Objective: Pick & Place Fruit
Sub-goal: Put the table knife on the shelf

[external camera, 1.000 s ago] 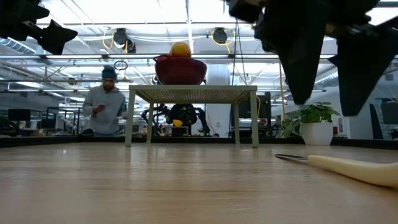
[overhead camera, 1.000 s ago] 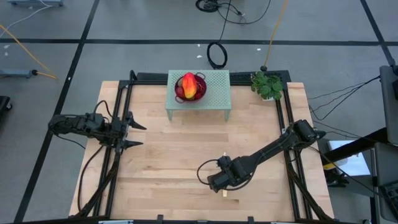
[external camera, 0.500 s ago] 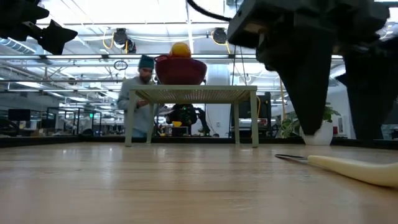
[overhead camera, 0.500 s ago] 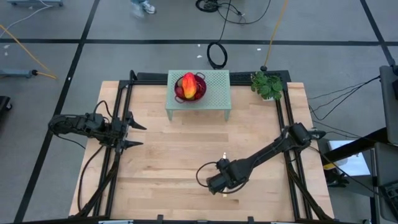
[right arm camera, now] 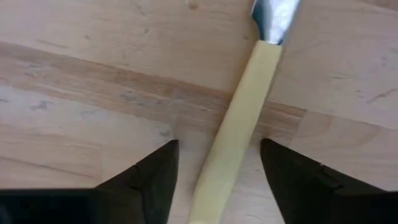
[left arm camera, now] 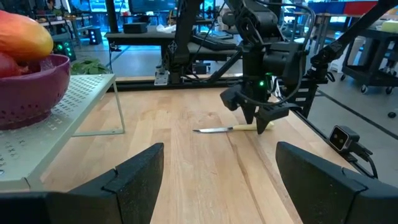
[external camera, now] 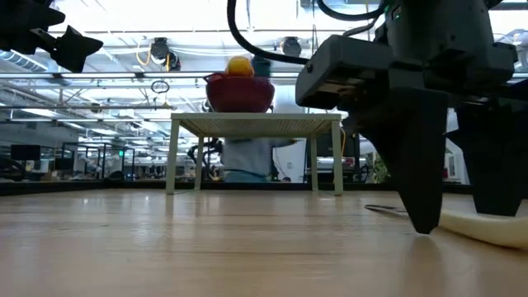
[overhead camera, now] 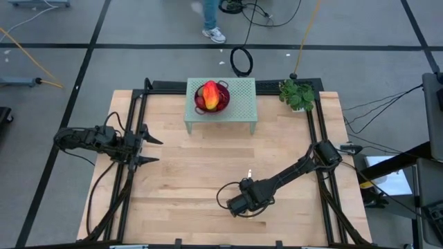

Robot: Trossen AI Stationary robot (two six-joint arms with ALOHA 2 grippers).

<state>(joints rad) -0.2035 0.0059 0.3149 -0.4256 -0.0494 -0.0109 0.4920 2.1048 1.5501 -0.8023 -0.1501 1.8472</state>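
Bare wood shows on both sides of the pale yellow handle between the right gripper's (right arm camera: 214, 177) two dark fingers (right arm camera: 149, 174), which stand apart on either side of the knife handle (right arm camera: 239, 118) without visibly pressing it. The knife (left arm camera: 231, 129) lies flat on the wooden table (overhead camera: 187, 180), its silver blade (right arm camera: 273, 15) pointing away from the wrist camera. In the low view the right gripper (external camera: 454, 223) has its fingertips down at the tabletop, the near one just touching the wood, with the handle (external camera: 483, 227) lying between and beyond them. From overhead, the right gripper (overhead camera: 239, 205) sits at the near middle of the table, its arm stretching back toward the right edge.

The left gripper (overhead camera: 149, 150) hovers well apart at the table's left side, fingers spread wide and holding nothing (its wrist camera looks across the table at the other arm).

The fruit (overhead camera: 210, 96), a red-orange-yellow piece heaped with darker red ones, rests in a purple colander bowl (left arm camera: 34, 93) on a light green perforated stand (overhead camera: 239, 104) at the far middle of the table. In the low view the fruit (external camera: 240, 66) shows above the bowl's rim. A small potted plant (overhead camera: 297, 95) stands at the far right corner. A person (external camera: 256, 153) shows behind the stand, beyond the table; overhead, only a leg and shoe (overhead camera: 211, 28) appear on the floor.
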